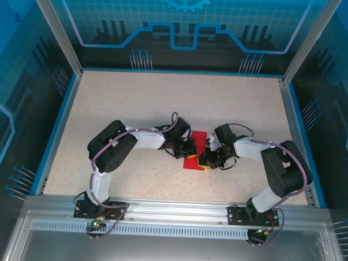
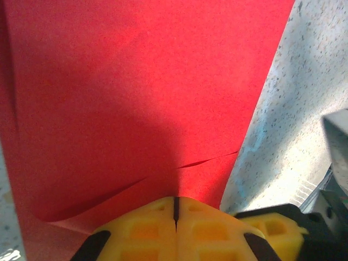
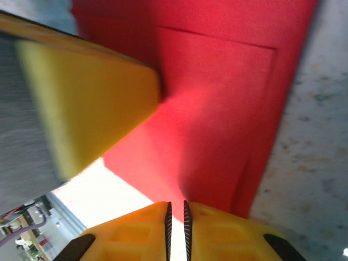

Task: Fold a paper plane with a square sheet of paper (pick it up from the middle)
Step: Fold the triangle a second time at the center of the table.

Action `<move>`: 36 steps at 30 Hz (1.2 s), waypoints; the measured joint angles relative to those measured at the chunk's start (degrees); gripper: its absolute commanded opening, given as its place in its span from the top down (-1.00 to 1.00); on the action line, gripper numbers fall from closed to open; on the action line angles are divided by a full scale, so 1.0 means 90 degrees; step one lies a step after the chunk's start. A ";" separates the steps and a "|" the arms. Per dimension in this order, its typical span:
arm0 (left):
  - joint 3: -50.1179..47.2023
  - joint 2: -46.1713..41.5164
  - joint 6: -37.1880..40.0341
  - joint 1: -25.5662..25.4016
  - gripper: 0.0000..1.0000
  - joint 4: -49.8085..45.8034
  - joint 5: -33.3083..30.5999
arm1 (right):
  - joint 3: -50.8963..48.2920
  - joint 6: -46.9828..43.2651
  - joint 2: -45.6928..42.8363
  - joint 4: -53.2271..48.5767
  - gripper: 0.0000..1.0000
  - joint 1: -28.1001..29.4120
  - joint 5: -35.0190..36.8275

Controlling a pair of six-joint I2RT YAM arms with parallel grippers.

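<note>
Top external view places a thin bright red paper sheet (image 1: 196,140) near the middle of the pale speckled bench (image 1: 134,105), folded into a narrow strip, with both arms bent inward so that their tips meet over it. The left claw (image 1: 187,149) sits at the sheet's left side and the right claw (image 1: 209,160) at its near right corner, the two just beside each other. From the left wrist, the red paper covers most of the frame, with the speckled bench showing along the right. Two shallow edges of folded-over layers cross the sheet just ahead of the tips. The left claw's yellow fingers (image 2: 147,231) are pressed fully together, with only a hairline dark seam between them. Their tips meet the paper, and nothing can be seen gripped between them. One yellow finger of the right claw shows at the lower right, just beside them at the sheet's edge. From the right wrist, the right claw's yellow fingers (image 3: 217,231) stand almost closed with a thin slit between them. The sheet's near edge runs straight into that slit, but it is not yet pinched there. A squarish folded flap shows on the red surface ahead, and a blurred yellow finger of the left claw bears on the paper at the upper left.
</note>
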 measured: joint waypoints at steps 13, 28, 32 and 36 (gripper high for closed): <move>-0.0061 -0.0221 0.0015 -0.0002 1.00 0.0032 -0.0010 | -0.0121 -0.0046 0.0041 0.0211 0.86 -0.0046 -0.0097; -0.0277 -0.0141 -0.0019 -0.0097 1.00 0.0296 -0.0221 | -0.0216 -0.0049 -0.0015 0.0333 0.91 -0.0051 -0.0090; -0.0318 -0.0143 -0.0002 -0.0058 1.00 0.0381 -0.0219 | -0.0245 -0.0049 -0.0041 0.0369 0.92 -0.0053 -0.0075; -0.0345 -0.0143 0.0024 0.0024 1.00 0.0437 -0.0189 | -0.0250 -0.0049 -0.0041 0.0401 0.93 -0.0053 -0.0073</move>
